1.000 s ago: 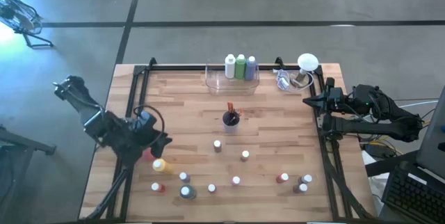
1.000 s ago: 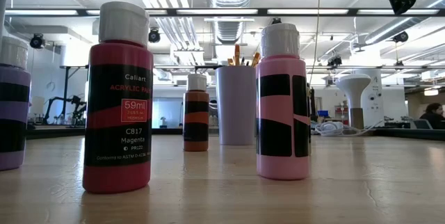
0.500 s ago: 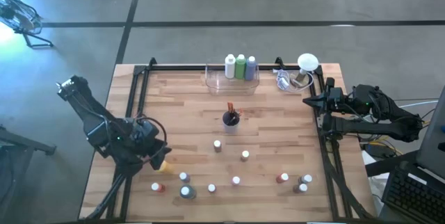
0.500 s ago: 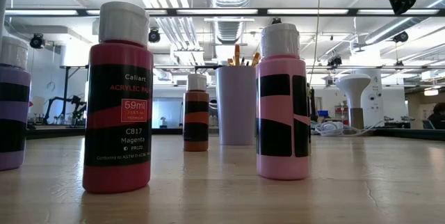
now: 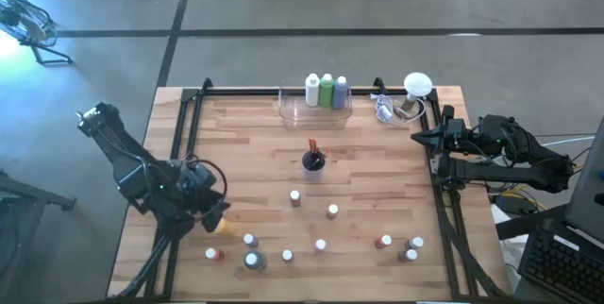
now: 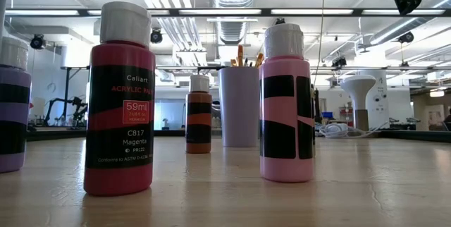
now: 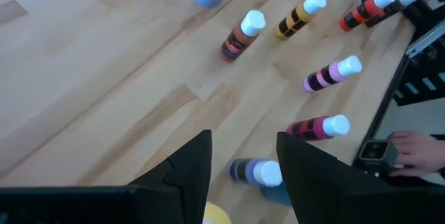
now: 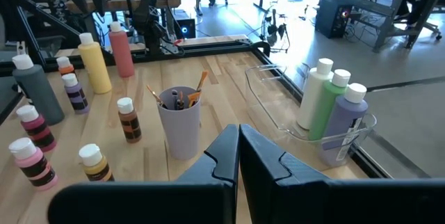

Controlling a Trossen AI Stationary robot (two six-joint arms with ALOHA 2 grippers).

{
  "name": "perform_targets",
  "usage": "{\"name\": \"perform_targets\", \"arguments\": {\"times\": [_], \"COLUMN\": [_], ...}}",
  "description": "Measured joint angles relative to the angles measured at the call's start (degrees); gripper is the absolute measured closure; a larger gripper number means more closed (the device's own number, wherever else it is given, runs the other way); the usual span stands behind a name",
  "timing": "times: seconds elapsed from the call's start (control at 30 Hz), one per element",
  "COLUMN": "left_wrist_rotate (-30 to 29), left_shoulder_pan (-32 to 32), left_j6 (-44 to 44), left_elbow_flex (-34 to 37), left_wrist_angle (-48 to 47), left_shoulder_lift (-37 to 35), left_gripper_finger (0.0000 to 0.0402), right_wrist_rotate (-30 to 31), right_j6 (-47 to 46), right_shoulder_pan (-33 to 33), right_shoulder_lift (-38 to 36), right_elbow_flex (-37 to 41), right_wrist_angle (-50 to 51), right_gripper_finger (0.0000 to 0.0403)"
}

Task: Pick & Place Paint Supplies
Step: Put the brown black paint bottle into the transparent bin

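Left tool (image 7: 243, 140) is held over the tabletop's (image 5: 377, 181) left side, fingers spread with bare wood seen between them. A yellow patch shows low in the gap; contact cannot be confirmed.

Yellow bottle (image 8: 95, 67) is seen upright just beside that tool, with a red bottle (image 8: 122, 51) next to it. Both are tall, white-capped and unlabelled.

Small bottles (image 5: 321, 244) are scattered upright across the near half, apart from each other. White caps, black-banded labels, bodies in magenta (image 6: 119, 107), pink (image 6: 285, 107), purple, orange-brown.

Handling, judged:
- Light, stiff plastic with a slick round wall, so slip or roll out of the grip is likely.
- The body is best pinched at mid-height, below the cap.
- Tall ones are expected to tip easily if nudged near the top.

Cup (image 5: 312, 161) is placed mid-tabletop, with brushes (image 8: 179, 99) stood inside. They are thin and light, best taken by the handle above the rim.

Tray (image 5: 288, 110), clear, is set at the far edge. Three tall bottles are stood in it: white (image 5: 312, 88), green (image 5: 327, 90), purple (image 5: 341, 92).

Right tool (image 8: 238, 140) is parked at the right edge, fingers pressed together, nothing held.
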State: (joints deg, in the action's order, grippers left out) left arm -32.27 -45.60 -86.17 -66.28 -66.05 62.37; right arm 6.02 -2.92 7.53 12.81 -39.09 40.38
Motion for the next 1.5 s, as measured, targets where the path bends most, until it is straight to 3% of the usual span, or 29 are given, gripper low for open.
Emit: {"name": "perform_targets", "arguments": {"times": [0.17,0.37,0.57,0.73,0.93,1.17,1.37,1.5], "left_wrist_rotate": [7.46,14.43,18.17,17.07,6.45,4.92,4.39,3.76], "left_shoulder_pan": [0.15,0.22,0.22,0.22,0.75,7.50,16.90,21.07], "left_j6": [-0.12,-8.55,-12.79,-12.84,-9.35,7.14,31.58,42.66], "left_elbow_flex": [0.00,0.00,0.00,0.00,0.07,0.11,0.11,0.11], "left_wrist_angle": [-0.43,-5.17,-9.11,-11.13,-12.46,-11.26,-0.05,7.23], "left_shoulder_lift": [0.07,0.07,0.07,0.07,0.36,2.97,7.99,10.75], "left_gripper_finger": [0.0234,0.0235,0.0235,0.0235,0.0234,0.0234,0.0234,0.0234], "right_wrist_rotate": [0.01,0.00,0.02,0.00,0.01,0.00,0.01,0.02], "right_j6": [0.03,0.04,0.02,0.01,0.03,0.02,0.02,0.00], "right_shoulder_pan": [0.00,-0.02,0.00,-0.02,-0.01,-0.02,-0.02,-0.02], "right_shoulder_lift": [-0.01,0.01,0.01,0.01,-0.01,0.01,0.01,-0.01], "right_elbow_flex": [-0.02,-0.02,0.00,0.00,-0.01,0.00,0.00,-0.02], "right_wrist_angle": [0.00,0.00,0.00,0.00,0.00,0.00,0.01,0.00], "right_gripper_finger": [0.0394,0.0394,0.0394,0.0394,0.0394,0.0394,0.0394,0.0394]}}
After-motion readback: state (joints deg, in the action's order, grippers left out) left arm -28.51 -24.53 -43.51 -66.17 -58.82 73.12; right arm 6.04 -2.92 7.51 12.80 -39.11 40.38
